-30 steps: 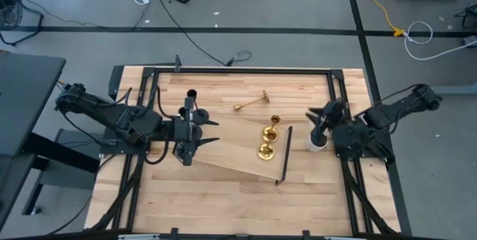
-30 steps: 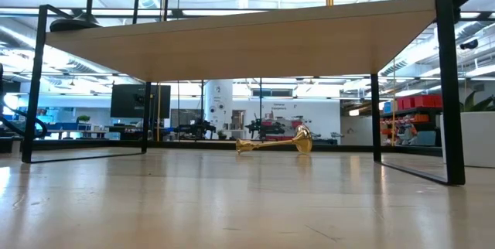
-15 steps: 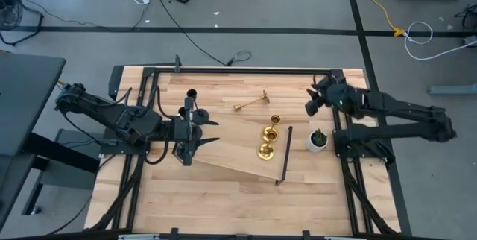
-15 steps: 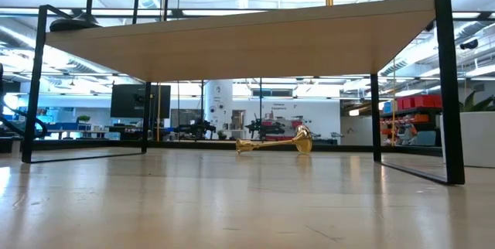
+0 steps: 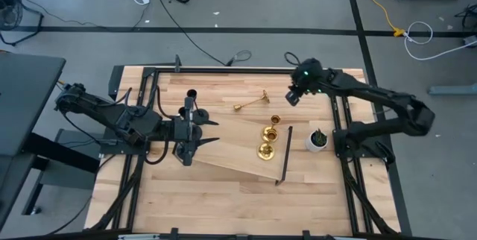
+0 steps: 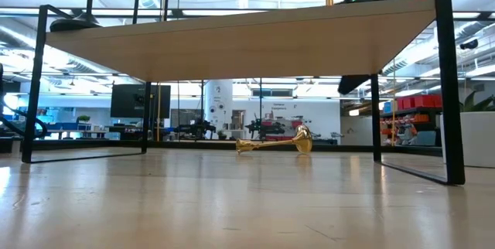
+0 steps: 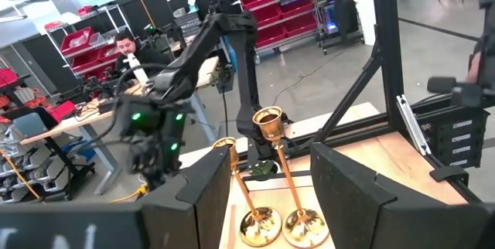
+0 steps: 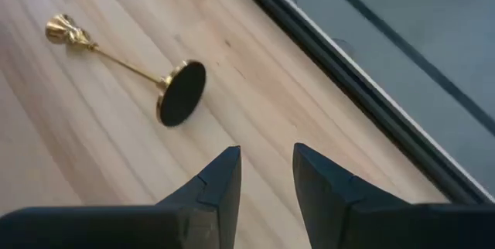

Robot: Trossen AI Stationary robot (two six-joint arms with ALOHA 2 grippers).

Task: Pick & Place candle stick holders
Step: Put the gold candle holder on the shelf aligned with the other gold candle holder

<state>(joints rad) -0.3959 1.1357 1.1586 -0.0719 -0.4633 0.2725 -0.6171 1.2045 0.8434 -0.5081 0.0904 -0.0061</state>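
Note:
Two gold candle stick holders (image 5: 268, 133) stand upright on their disc bases near the right end of a raised wooden board (image 5: 238, 154). Another gold one (image 5: 253, 103) lies on its side on the table beyond the board's far edge. What looks like a black one (image 5: 191, 94) shows at the board's far left. My right gripper (image 5: 294, 95) hangs open above the table, just right of the lying holder (image 8: 124, 63), with nothing between its fingers. My left gripper (image 5: 215, 132) is open and level at the board's left end, pointing at the standing gold holders (image 7: 268, 121).
A small white pot with a green plant (image 5: 317, 140) stands on the table right of the board. The board rests on thin black bar legs (image 6: 445, 86); one bar (image 5: 283, 154) shows at its right end. A black frame rail (image 8: 340, 79) runs along the table's far edge.
My right gripper has swung from beside the white pot toward the table's far edge and then left. It has sunk a little and now hangs close to the lying gold holder. The holders and the board have not moved.

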